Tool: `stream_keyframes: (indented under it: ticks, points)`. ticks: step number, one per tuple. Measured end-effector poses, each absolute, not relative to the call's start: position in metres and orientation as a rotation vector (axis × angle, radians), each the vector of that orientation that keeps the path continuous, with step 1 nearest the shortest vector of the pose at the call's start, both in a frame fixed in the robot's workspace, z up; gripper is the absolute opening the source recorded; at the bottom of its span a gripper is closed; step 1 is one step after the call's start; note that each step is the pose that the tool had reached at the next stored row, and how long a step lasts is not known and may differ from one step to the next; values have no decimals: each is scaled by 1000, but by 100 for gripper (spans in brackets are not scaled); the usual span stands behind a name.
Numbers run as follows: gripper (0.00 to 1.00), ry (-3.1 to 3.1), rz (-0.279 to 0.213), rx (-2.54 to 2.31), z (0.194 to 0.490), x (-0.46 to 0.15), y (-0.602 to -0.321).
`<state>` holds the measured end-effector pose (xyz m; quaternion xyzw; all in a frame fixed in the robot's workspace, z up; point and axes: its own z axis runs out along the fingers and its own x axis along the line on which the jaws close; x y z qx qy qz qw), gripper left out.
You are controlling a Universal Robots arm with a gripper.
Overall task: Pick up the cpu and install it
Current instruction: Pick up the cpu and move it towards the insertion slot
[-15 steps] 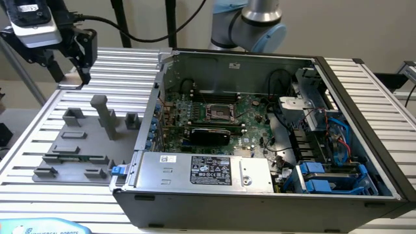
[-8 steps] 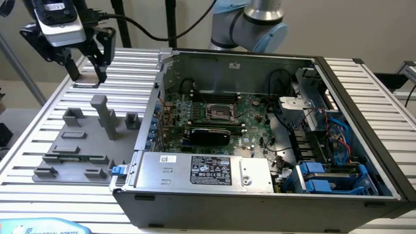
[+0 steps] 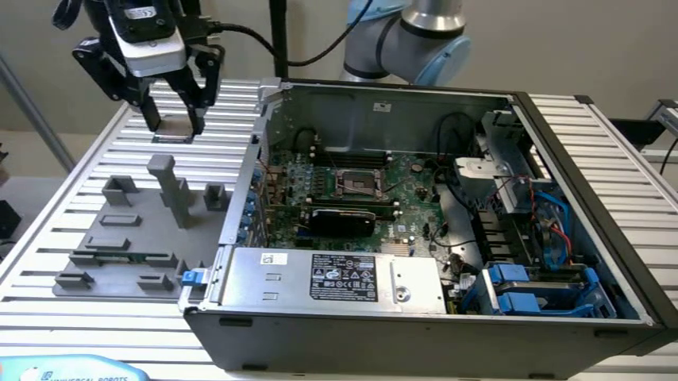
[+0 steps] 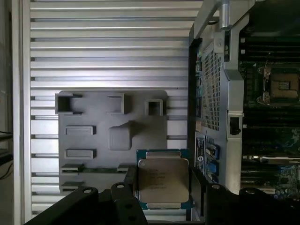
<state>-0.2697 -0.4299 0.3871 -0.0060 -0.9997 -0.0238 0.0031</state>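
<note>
Slatted aluminium tabletop (image 3: 106,325) carries a grey fixture plate (image 3: 148,238) and an open computer case (image 3: 424,337). Raised over the table beside the case, the gripper (image 3: 175,125) has its fingers (image 4: 130,180) pinched on the cpu (image 4: 162,180). The fixture plate lies below the hand, and the motherboard socket (image 3: 360,184) is well off toward the exterior view's right.

My gripper (image 3: 175,125): a silver-grey body bearing black linked fingers (image 3: 195,107), their links fastened by round screws (image 4: 84,191); a black cable (image 3: 249,33) trails off. My arm (image 3: 424,32): silver-grey joints capped pale blue.
</note>
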Motion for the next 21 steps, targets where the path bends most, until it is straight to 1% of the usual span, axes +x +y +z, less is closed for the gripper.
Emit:
stream_keyframes:
  ticks: [21]
  points:
    - [55,-3132,-120,-19,387,-174,-430]
